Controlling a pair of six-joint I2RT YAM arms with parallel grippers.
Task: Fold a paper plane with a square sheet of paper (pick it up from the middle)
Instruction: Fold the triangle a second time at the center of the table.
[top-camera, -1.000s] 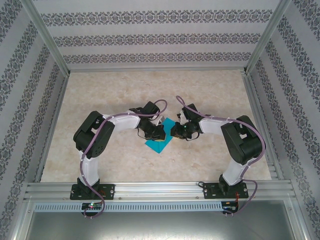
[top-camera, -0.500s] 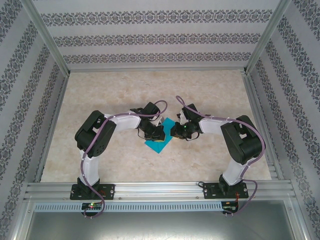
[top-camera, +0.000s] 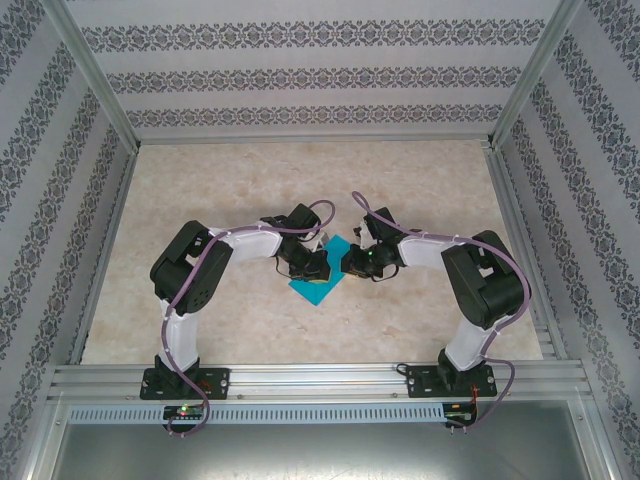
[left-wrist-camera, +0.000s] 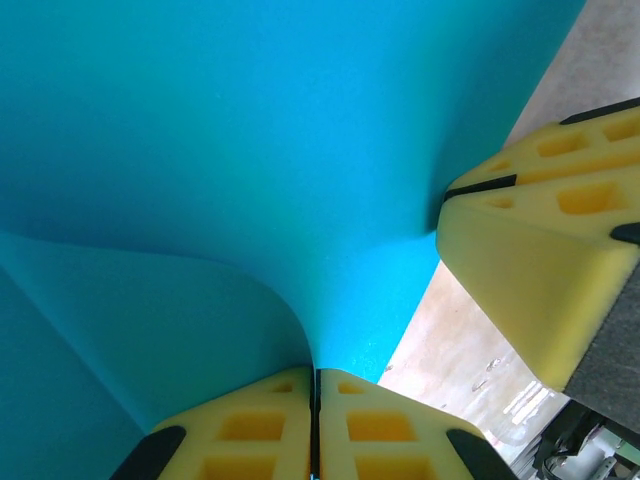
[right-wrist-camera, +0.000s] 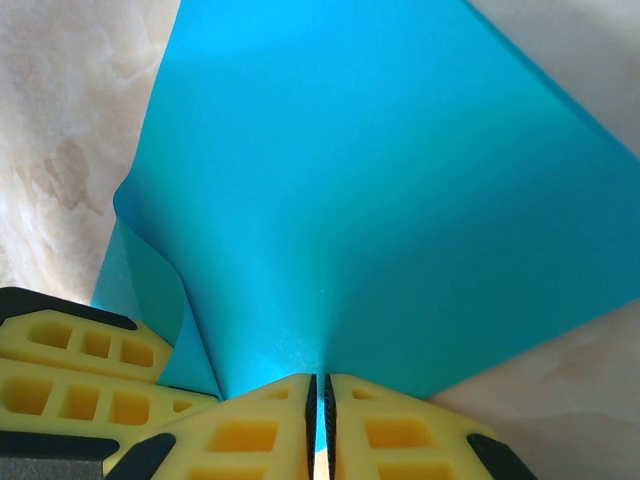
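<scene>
Teal square sheet of paper (top-camera: 318, 290) at the middle of the counter (top-camera: 200, 200), and both arms are folded in over it! From above, the sheet shows as a small teal patch between the two wrists, its point reaching toward the near side. I cannot tell whether that near corner touches the counter.

Left hand (left-wrist-camera: 316, 425): clenched, yellow pads pressed together with a ridge of the paper nipped between them. Right hand (right-wrist-camera: 320, 425): fingers still slightly apart, not yet clamped on the sheet. The two hands sit just beside each other, and each wrist camera catches the other hand's yellow pads alongside.

Look how the paper behaves: it swoops up into the left hand's pinch in a smooth curve, and one flap curls over softly on the left. So it looks featherlight, thin and floppy, with no stiffness to hold a shape until it is creased. My read is that it tears or crumples easily if the hands pull apart, and the matte surface should slip little between the pads. The middle is the place to hold it, with the edges left free for folding.
</scene>
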